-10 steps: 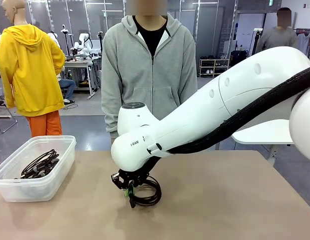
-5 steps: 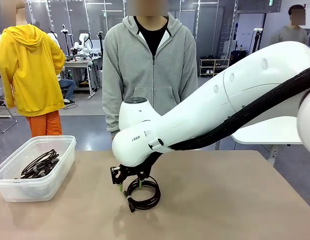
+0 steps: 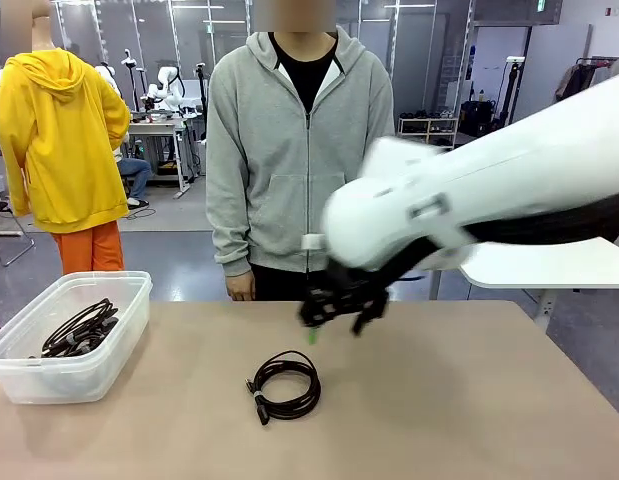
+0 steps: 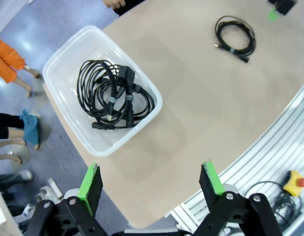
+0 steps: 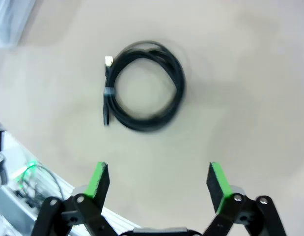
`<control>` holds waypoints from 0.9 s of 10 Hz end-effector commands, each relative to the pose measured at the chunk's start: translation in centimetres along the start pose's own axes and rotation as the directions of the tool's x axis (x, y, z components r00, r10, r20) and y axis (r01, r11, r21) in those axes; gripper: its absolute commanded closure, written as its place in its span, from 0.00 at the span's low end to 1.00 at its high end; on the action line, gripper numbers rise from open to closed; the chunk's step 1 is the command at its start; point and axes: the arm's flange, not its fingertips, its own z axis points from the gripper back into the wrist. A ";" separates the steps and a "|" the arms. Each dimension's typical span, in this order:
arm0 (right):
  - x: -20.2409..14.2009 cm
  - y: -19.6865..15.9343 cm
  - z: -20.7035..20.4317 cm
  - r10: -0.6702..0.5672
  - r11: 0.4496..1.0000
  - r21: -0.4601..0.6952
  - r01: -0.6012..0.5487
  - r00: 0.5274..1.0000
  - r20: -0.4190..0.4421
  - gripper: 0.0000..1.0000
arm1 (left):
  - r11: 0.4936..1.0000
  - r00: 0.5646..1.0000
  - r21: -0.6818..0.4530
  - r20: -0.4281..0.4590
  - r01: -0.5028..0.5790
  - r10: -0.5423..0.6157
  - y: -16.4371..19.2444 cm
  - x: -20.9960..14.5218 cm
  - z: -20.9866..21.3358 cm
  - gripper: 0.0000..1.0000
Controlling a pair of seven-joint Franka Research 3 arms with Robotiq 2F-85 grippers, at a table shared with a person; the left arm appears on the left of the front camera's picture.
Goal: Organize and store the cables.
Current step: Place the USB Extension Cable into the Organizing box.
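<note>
One coiled black cable (image 3: pixel 285 385) lies flat on the tan table, seen again as the cable (image 5: pixel 143 93) in the right wrist view and the cable (image 4: pixel 234 37) in the left wrist view. My right gripper (image 3: pixel 336 312) hovers open above and behind it, blurred by motion, with nothing between its green pads (image 5: pixel 98 179). Several more coiled cables (image 3: pixel 81 329) sit in the clear plastic bin (image 3: pixel 9 377) at the table's left; the left wrist view looks down on those cables (image 4: pixel 115 97). My left gripper (image 4: pixel 151 182) is open, high above the table's near-left corner.
A person in a grey hoodie (image 3: pixel 299 150) stands at the far edge with hands down by the table. The bin's rim (image 4: pixel 54 58) sits close to the table's left edge. A yellow box with a red button (image 4: pixel 294 183) lies below the table's side rail.
My right gripper has opened, let go of the coiled cable on the table, and swung up and to the right away from it. The left gripper stays open.
</note>
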 end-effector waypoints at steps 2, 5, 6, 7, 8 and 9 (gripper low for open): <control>-9.2 -8.6 8.2 0.134 0.987 0.077 -0.141 0.987 0.093 0.00 | 1.000 1.000 0.018 -0.018 -0.013 0.013 -0.2 0.1 0.2 0.00; -15.7 -14.6 12.8 0.317 0.948 -0.015 -0.318 0.937 0.148 0.00 | 1.000 1.000 0.018 -0.018 -0.013 0.013 -0.2 0.1 0.2 0.00; -18.2 -17.0 14.1 0.378 0.924 -0.012 -0.382 0.908 0.181 0.00 | 1.000 1.000 0.018 -0.018 -0.013 0.013 -0.2 0.1 0.2 0.00; -20.0 -19.3 14.8 0.467 0.881 -0.011 -0.473 0.865 0.183 0.00 | 1.000 1.000 0.018 -0.018 -0.013 0.013 -0.2 0.1 0.2 0.00; -21.6 -21.3 15.4 0.495 0.862 -0.025 -0.506 0.829 0.260 0.00 | 1.000 1.000 0.018 -0.018 -0.013 0.013 -0.2 0.1 0.2 0.00; -23.3 -22.9 16.1 0.545 0.823 -0.030 -0.567 0.774 0.323 0.00 | 1.000 1.000 0.018 -0.018 -0.013 0.013 -0.2 0.1 0.2 0.00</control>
